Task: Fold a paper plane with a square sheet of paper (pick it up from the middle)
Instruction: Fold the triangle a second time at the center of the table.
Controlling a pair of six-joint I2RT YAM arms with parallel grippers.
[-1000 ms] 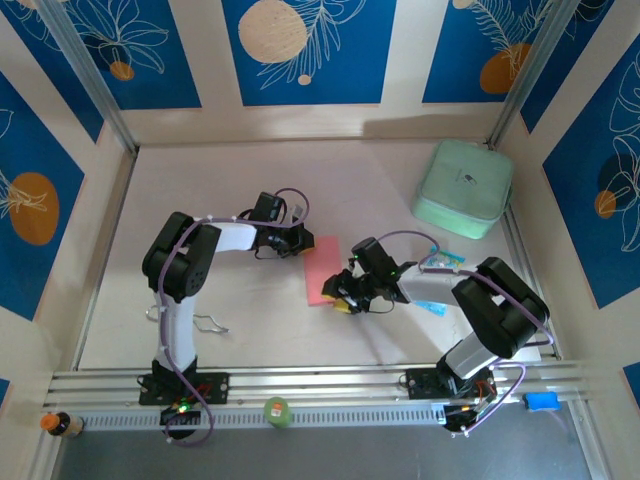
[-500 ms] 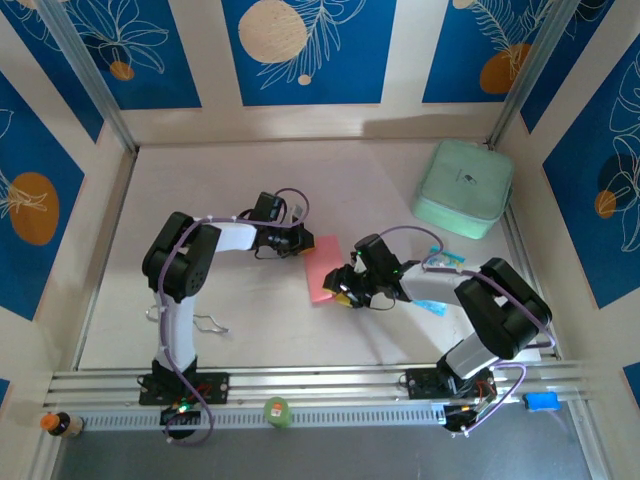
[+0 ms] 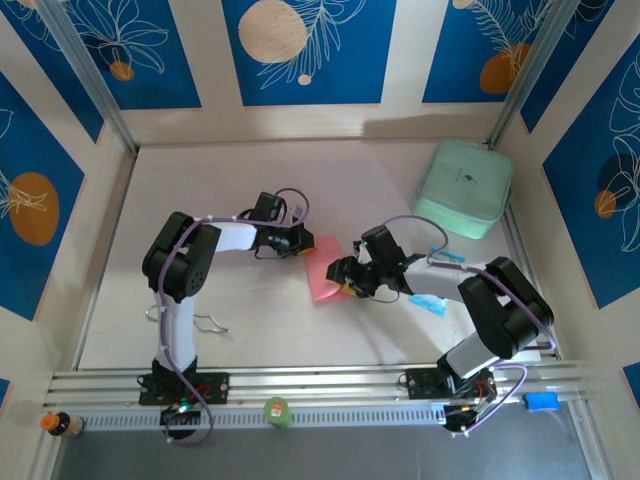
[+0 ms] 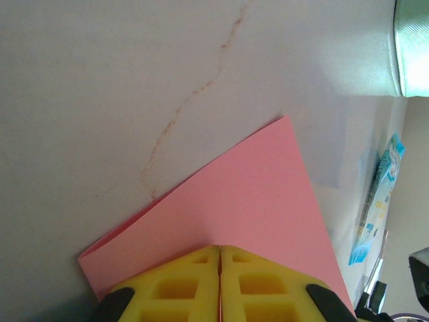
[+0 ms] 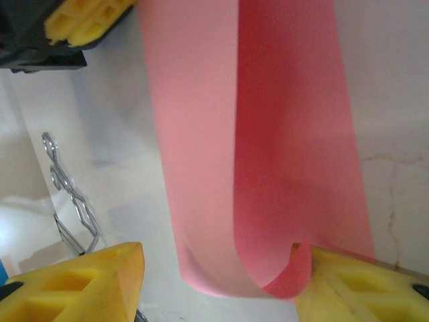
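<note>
Nothing legible can be read anywhere in these views. The mint-green case (image 3: 462,190) at the far right of the table carries one small dark mark on its lid (too small to tell whether it is letters or a logo). The blue-and-white packet (image 4: 377,201) has printing along its length, seen from the left wrist camera, but it is blurred and cannot be read.
</note>
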